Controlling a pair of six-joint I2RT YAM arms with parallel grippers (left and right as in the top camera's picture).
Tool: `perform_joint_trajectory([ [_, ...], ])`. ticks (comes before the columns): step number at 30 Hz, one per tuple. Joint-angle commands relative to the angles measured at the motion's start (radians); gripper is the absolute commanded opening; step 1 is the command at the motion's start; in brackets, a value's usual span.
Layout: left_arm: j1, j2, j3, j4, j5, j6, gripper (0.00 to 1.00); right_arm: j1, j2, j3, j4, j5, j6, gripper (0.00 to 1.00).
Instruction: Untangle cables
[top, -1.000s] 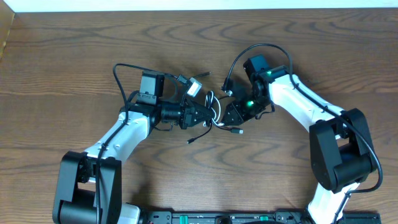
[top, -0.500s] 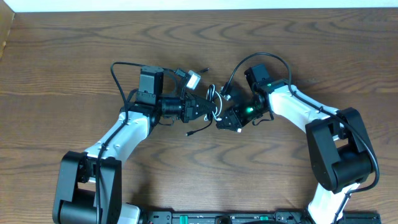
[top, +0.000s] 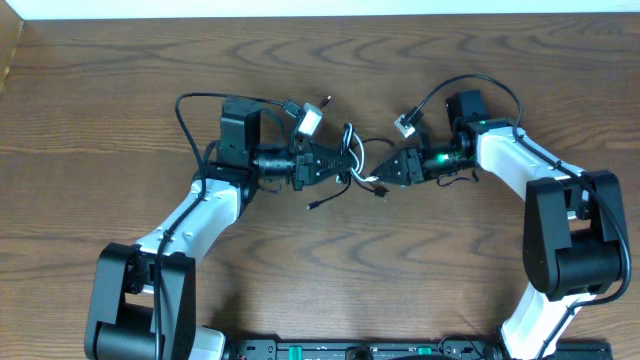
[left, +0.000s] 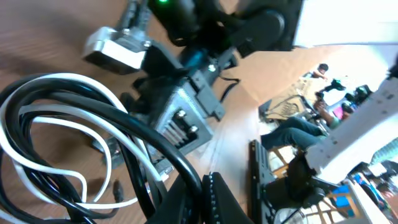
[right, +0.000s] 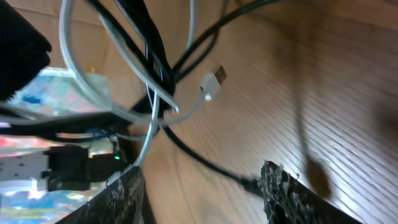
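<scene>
Shifted a little toward the table's far edge since a second ago, cables (top: 349, 160), now bunched mid-table between both grippers. Black cable (left: 155, 146) and white cable (left: 62, 78) looped through each other, white plug (right: 211, 79) dangling free. Pinched at the tangle's left side by the fully closed left gripper (top: 333, 166). Backed off to the right meanwhile, right gripper (top: 386, 176), its fingers (right: 283, 190) spread well apart and clamping nothing, a black strand passing between them. Wooden table (top: 300, 280) underneath.
</scene>
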Motion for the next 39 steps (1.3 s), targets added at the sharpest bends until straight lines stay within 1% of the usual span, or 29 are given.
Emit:
perform_joint_trajectory([
  [1,0.002,-0.002,0.01,0.016,0.088,-0.014,0.07,0.039,-0.023,-0.005,0.047,-0.075,0.075,0.54],
  [3,0.002,-0.002,0.01,0.016,0.088,-0.037,0.08,0.06,-0.023,-0.005,0.092,-0.075,0.108,0.53],
  [6,0.002,-0.002,0.01,0.016,0.087,-0.039,0.07,0.088,-0.023,-0.005,0.167,-0.075,0.184,0.52],
  [8,0.002,-0.002,0.01,0.017,0.087,-0.039,0.07,0.106,-0.023,-0.005,0.201,-0.075,0.23,0.5],
  [11,0.002,-0.002,0.01,0.017,0.087,-0.039,0.07,0.129,-0.023,-0.005,0.202,-0.075,0.237,0.42],
  [15,0.002,-0.002,0.01,0.017,0.084,-0.039,0.07,0.161,-0.023,-0.006,0.174,-0.074,0.236,0.38],
  [19,0.003,-0.002,0.01,0.021,0.082,-0.039,0.07,0.183,-0.023,-0.007,0.166,-0.049,0.236,0.36],
  [22,0.003,-0.002,0.01,0.035,0.082,-0.039,0.08,0.193,-0.023,-0.009,0.162,-0.036,0.235,0.39],
  [25,0.003,-0.002,0.01,0.039,0.032,-0.045,0.07,0.19,-0.023,-0.013,0.147,-0.037,0.211,0.5],
  [26,0.003,-0.002,0.01,0.039,0.02,-0.047,0.08,0.185,-0.023,-0.013,0.142,-0.037,0.198,0.51],
  [28,0.003,-0.002,0.01,0.039,0.012,-0.047,0.08,0.167,-0.023,-0.013,0.129,-0.038,0.183,0.59],
  [30,0.003,-0.002,0.01,0.039,0.012,-0.047,0.07,0.147,-0.023,-0.013,0.123,-0.046,0.178,0.63],
  [36,0.003,-0.002,0.01,0.039,0.011,-0.047,0.07,0.115,-0.023,-0.013,0.091,-0.119,0.132,0.61],
  [39,0.003,-0.002,0.01,0.039,0.011,-0.047,0.07,0.107,-0.023,-0.013,0.063,-0.12,0.093,0.57],
])
